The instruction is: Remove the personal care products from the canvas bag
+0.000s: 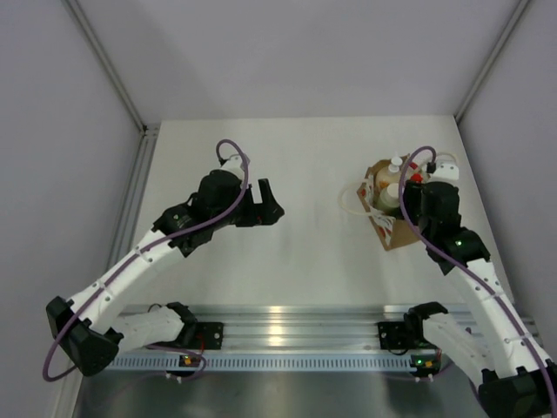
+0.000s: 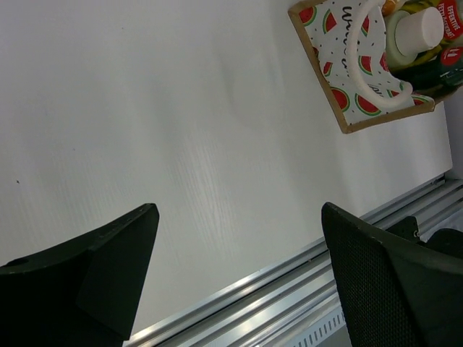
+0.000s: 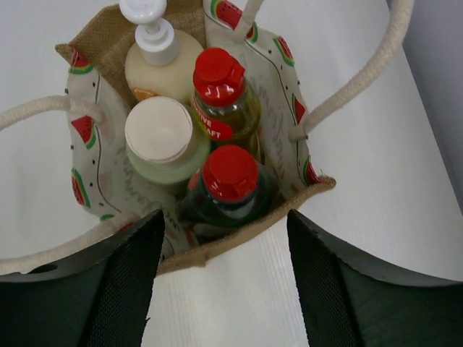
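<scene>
The canvas bag (image 3: 108,43) stands upright at the right of the table (image 1: 305,174), with a watermelon-print lining and white rope handles. It holds the dark green bottle with red cap (image 3: 230,181), the yellow-green bottle with red cap (image 3: 221,90), the cream cylinder (image 3: 158,134) and the peach pump bottle (image 3: 155,50). My right gripper (image 3: 224,246) is open and empty, just above the bag's near rim. My left gripper (image 2: 239,246) is open and empty over the bare table, well left of the bag (image 2: 347,79). In the top view the bag (image 1: 387,200) sits beside the right gripper (image 1: 416,198); the left gripper (image 1: 265,207) is mid-table.
An aluminium rail (image 1: 287,326) runs along the table's near edge at the arm bases. Grey walls enclose the table on the left, right and back. The bag's rope handles (image 3: 362,79) loop outward on both sides.
</scene>
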`<act>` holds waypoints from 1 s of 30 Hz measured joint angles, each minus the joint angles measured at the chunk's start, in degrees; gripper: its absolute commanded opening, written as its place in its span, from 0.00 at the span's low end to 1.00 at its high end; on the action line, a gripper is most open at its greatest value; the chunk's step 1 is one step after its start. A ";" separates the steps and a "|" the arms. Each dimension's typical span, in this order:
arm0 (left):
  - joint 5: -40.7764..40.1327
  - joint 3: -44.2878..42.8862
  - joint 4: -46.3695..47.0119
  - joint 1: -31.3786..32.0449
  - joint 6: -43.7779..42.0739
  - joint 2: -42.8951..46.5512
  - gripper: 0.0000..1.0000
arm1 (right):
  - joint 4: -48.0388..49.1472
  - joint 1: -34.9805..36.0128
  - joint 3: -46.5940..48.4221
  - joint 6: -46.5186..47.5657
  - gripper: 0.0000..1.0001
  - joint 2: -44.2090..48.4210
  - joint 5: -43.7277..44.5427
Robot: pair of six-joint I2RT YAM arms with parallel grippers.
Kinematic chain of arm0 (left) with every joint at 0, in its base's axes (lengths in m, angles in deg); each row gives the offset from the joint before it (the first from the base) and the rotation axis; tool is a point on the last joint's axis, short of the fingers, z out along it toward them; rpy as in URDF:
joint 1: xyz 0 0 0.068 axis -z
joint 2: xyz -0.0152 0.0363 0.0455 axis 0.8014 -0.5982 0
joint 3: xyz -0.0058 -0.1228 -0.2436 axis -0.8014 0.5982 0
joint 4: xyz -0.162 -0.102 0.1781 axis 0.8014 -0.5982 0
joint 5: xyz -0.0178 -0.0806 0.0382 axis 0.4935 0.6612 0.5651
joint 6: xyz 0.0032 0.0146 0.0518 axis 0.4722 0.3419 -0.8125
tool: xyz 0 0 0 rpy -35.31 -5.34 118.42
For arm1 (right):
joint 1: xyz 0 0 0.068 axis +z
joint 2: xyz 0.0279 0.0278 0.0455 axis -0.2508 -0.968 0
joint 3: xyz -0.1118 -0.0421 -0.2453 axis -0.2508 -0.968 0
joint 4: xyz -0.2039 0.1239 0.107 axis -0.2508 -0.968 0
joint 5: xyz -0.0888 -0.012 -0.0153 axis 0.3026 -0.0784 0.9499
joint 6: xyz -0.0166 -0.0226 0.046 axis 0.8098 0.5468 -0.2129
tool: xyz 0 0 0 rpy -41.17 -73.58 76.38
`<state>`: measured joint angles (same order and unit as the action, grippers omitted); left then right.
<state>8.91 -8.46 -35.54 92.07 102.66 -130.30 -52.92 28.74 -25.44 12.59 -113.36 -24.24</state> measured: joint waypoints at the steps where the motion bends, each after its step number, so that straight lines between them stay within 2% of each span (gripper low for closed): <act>1: 0.00 0.00 0.00 0.44 -0.02 0.00 0.98 | 1.25 0.00 -0.57 0.09 0.62 -0.83 0.07; 9: -0.48 1.68 0.39 1.97 -0.22 2.75 0.98 | 12.35 0.00 -7.48 1.79 0.48 -3.69 2.32; 15: -3.02 4.52 0.46 1.97 -0.92 9.14 0.98 | 18.47 0.02 -9.22 2.78 0.47 -3.85 4.55; 20: -4.72 4.72 0.26 1.97 -1.75 10.62 0.98 | 21.05 0.02 -9.55 3.39 0.46 -4.68 5.57; 30: -6.29 4.74 -2.01 1.97 -3.28 12.31 0.98 | 26.14 0.00 -11.93 4.09 0.37 -5.33 7.04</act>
<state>2.62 -3.72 -37.55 94.03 99.38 -118.00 -26.78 28.74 -37.38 16.68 -118.69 -17.20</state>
